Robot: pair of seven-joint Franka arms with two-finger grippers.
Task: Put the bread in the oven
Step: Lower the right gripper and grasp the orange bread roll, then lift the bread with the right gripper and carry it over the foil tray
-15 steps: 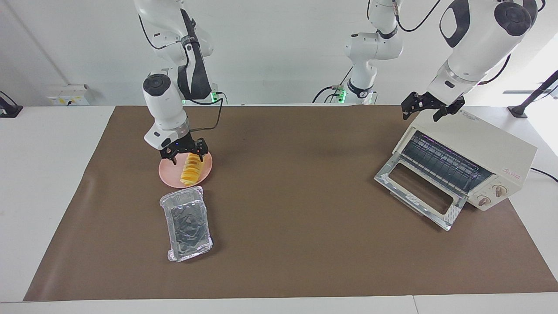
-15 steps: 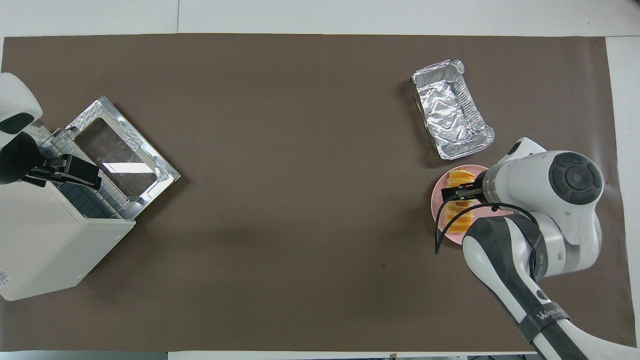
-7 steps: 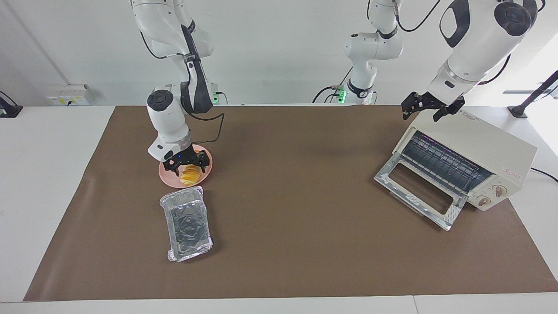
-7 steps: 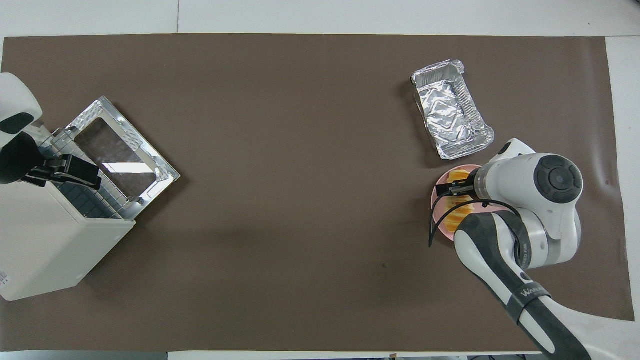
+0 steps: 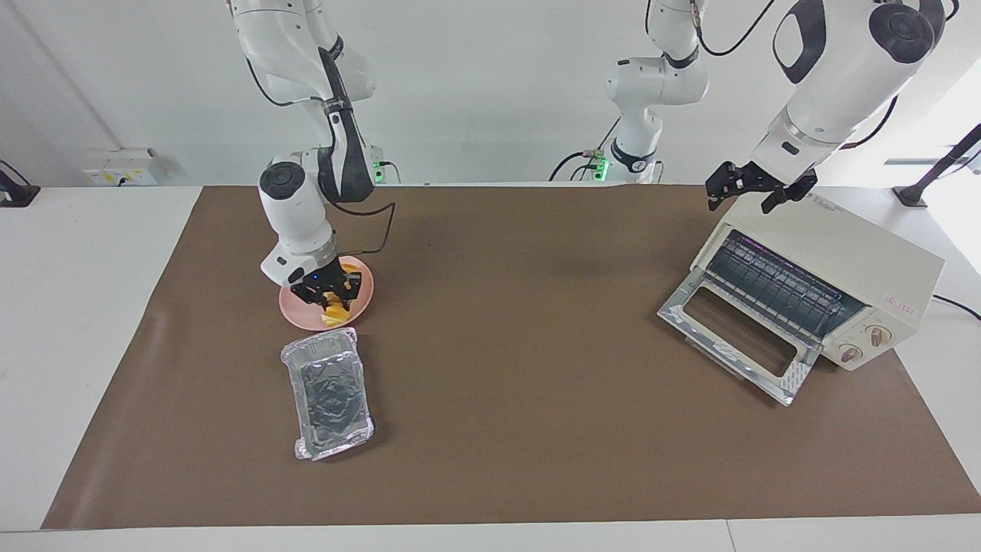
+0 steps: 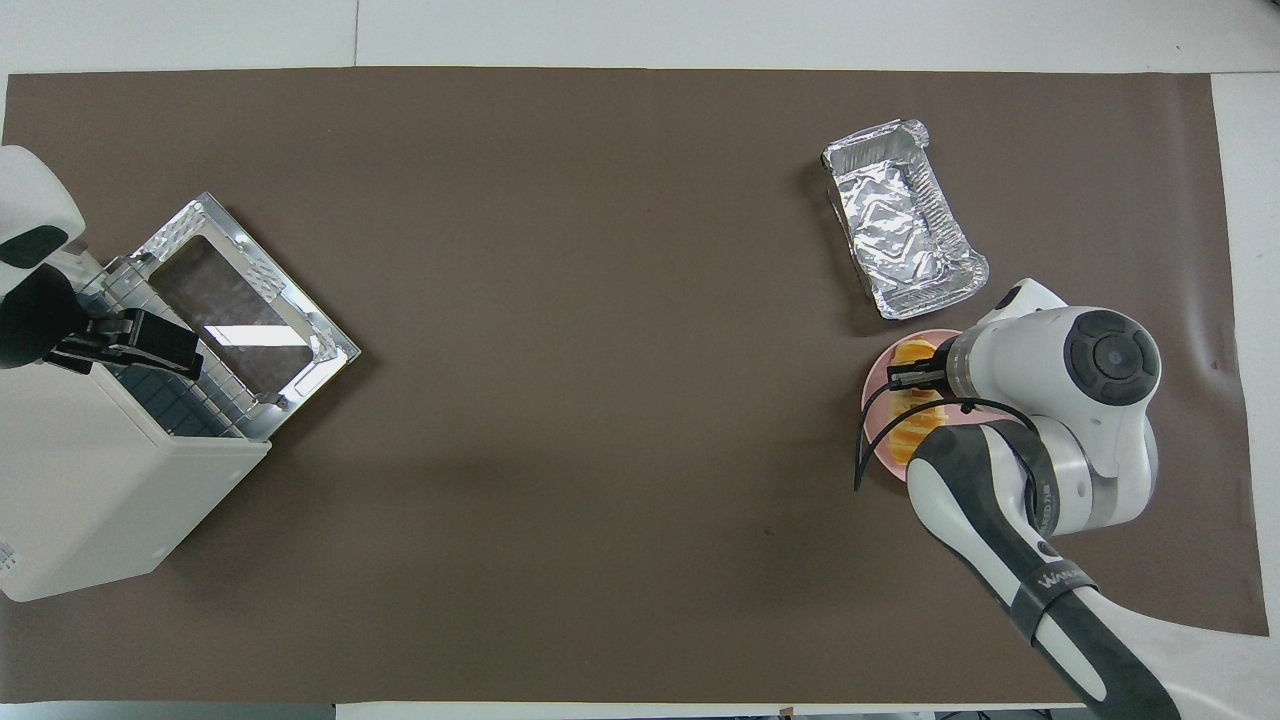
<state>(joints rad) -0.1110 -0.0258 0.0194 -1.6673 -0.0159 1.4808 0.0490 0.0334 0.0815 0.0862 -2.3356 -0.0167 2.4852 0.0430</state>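
Clamping the bread [image 5: 335, 298] on its pink plate [image 5: 301, 313], the right pincer [image 5: 328, 292] grips; left pincer [image 5: 752, 188], fingers spread, waits above the oven [image 5: 858, 261].

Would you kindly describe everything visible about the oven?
The oven is a cream-white boxy toaster oven standing at the left arm's end of the table, angled toward the table's middle. Its glass drop-down door with a shiny metal frame hangs open, showing a wire rack inside. Two round knobs and small red lettering sit beside the opening. The left gripper hovers over its top edge.
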